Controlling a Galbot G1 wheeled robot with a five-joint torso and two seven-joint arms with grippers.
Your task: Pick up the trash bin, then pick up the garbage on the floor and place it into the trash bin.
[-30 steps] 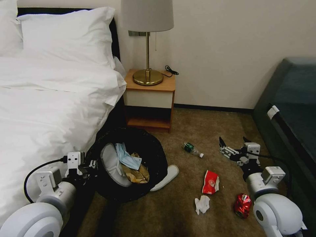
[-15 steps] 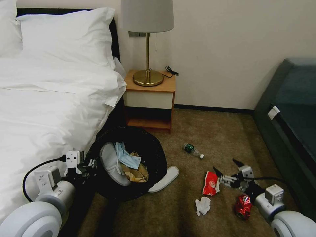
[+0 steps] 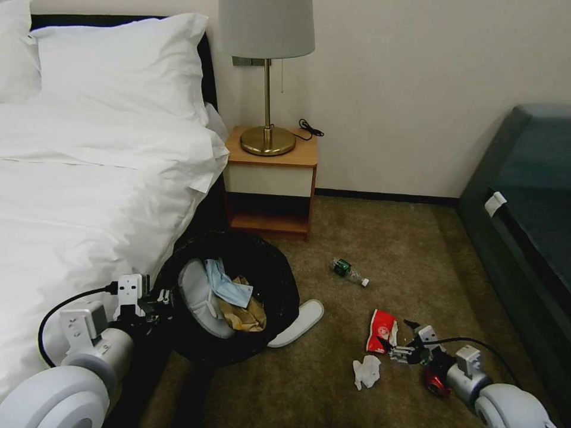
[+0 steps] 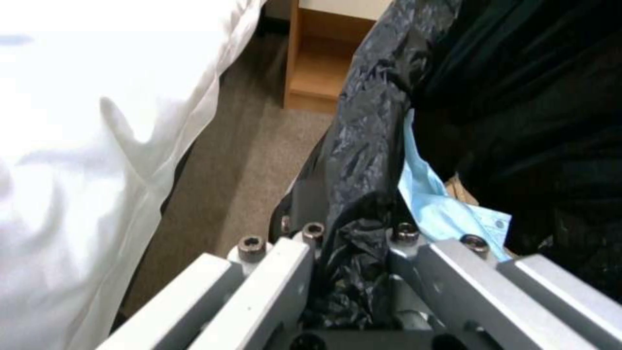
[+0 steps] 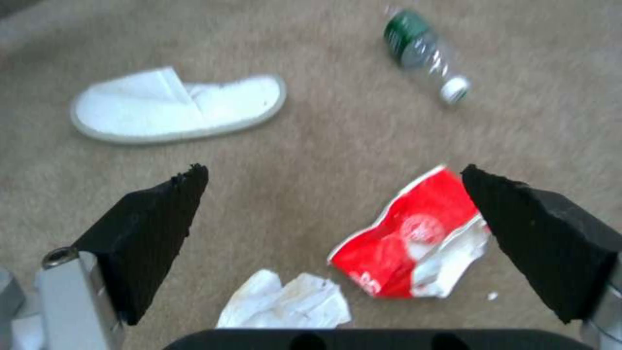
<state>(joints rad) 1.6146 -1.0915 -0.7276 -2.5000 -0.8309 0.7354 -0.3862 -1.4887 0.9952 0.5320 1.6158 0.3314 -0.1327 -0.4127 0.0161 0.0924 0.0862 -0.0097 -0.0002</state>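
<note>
The black trash bin hangs tilted beside the bed, with a white slipper, a blue mask and a tan paper bag inside. My left gripper is shut on the bin's bag-lined rim. The garbage lies on the carpet: a red wrapper, a crumpled white tissue, a green bottle, a white slipper and a crushed red can half hidden by my right arm. Low over the floor, my right gripper is open above the wrapper and tissue.
The white bed runs along the left. A wooden nightstand with a brass lamp stands against the far wall. A dark sofa lines the right side. Open carpet lies between them.
My right arm has dropped and pulled in from beside the bottle to just over the red wrapper and tissue, still open. The left arm and the bin have barely moved.
</note>
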